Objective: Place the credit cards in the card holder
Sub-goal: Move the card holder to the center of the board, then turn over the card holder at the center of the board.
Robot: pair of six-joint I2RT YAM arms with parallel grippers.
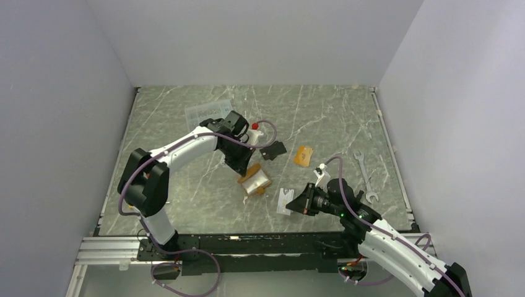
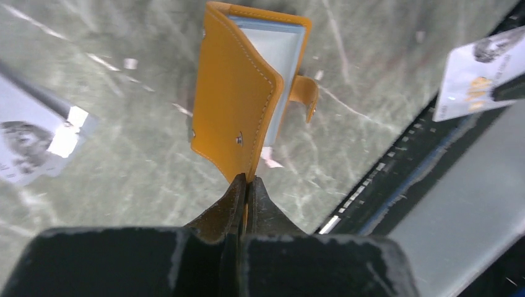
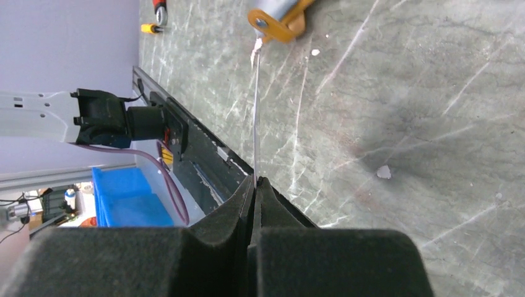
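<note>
The orange card holder (image 1: 255, 180) lies open mid-table, its pale blue-grey inside (image 2: 278, 55) showing. My left gripper (image 2: 246, 182) is shut on the far edge of its orange flap (image 2: 232, 93). A whitish credit card (image 1: 285, 201) is pinched in my shut right gripper (image 1: 301, 202), to the right of the holder. In the right wrist view this card (image 3: 256, 111) shows edge-on, running from the gripper (image 3: 255, 182) toward the card holder (image 3: 278, 21). A black card (image 1: 274, 150) and an orange card (image 1: 303, 155) lie flat behind the holder. Another whitish card (image 2: 37, 145) lies left of the holder.
A clear plastic box (image 1: 207, 111) sits at the back left, partly under the left arm. A wrench (image 1: 366, 176) lies at the right. A small red-topped piece is part of the left wrist. The table's front rail (image 1: 247, 238) runs just below the right gripper.
</note>
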